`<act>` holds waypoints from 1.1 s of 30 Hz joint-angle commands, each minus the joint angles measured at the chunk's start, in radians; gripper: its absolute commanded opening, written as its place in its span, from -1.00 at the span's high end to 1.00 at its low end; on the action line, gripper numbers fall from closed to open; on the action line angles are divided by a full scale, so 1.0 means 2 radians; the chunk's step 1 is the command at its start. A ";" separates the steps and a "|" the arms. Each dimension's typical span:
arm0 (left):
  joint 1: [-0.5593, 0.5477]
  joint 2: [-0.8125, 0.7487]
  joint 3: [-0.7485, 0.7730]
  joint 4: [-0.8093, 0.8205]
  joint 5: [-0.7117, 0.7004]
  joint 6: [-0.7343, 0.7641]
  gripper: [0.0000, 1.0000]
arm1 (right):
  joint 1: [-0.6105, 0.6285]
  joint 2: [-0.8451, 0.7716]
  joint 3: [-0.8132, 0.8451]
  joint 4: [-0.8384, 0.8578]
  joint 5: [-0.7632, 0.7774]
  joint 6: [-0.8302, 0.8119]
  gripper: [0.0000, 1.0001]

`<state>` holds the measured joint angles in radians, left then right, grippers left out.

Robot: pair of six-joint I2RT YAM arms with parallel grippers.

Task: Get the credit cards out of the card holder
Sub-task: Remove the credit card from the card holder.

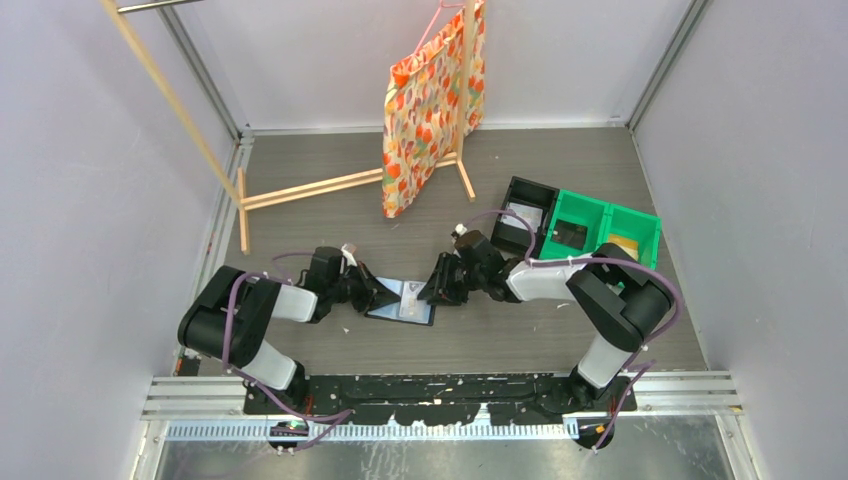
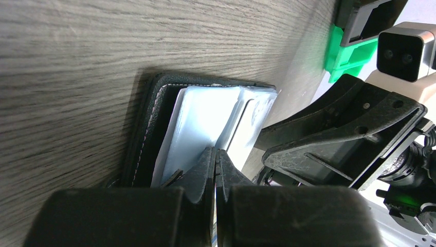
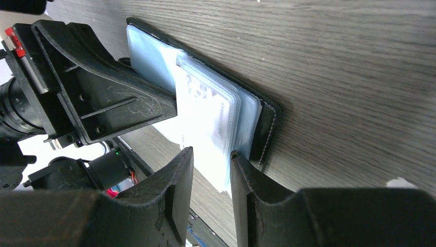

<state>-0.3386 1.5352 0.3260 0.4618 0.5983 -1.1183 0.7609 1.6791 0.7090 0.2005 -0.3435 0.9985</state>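
card holder (image 1: 405, 304): on table (image 1: 500, 340), between left claw (image 1: 384, 296) and right claw (image 1: 423, 293) | bins (image 1: 600, 207): behind, right

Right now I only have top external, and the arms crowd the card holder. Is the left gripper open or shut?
Observer: Shut. In the left wrist view, the left gripper has its tips together over the pale sleeves inside the open card holder.
Operator: And the right?
Observer: Open. The right gripper has the sleeves' near edge in the gap between its fingers.
Operator: Any card visible?
Observer: Yes. The right wrist view shows a whitish printed card through the top sleeve. I see none lying free.
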 commanded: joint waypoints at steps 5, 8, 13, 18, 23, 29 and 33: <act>-0.001 0.005 0.010 0.009 0.005 0.007 0.99 | 0.006 0.002 0.028 0.010 -0.011 -0.007 0.27; -0.002 0.003 0.010 0.008 0.005 0.006 0.99 | 0.006 -0.005 0.025 0.011 -0.009 -0.010 0.27; -0.002 0.007 0.011 0.010 0.007 0.006 0.99 | 0.007 -0.007 0.028 0.017 -0.019 -0.013 0.27; -0.002 0.006 0.013 0.009 0.008 0.008 0.99 | 0.007 -0.012 0.029 0.003 -0.002 -0.019 0.27; -0.001 0.013 0.014 0.013 0.011 0.008 0.99 | 0.007 -0.020 0.027 0.012 -0.006 -0.023 0.27; -0.002 0.017 0.014 0.018 0.011 0.007 0.99 | 0.007 -0.040 0.023 -0.011 0.037 -0.025 0.25; -0.002 0.017 0.012 0.020 0.012 0.007 0.99 | 0.007 -0.042 0.017 -0.016 0.050 -0.020 0.25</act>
<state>-0.3386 1.5608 0.3386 0.4744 0.6147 -1.1183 0.7685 1.6367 0.7311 0.1696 -0.2943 0.9665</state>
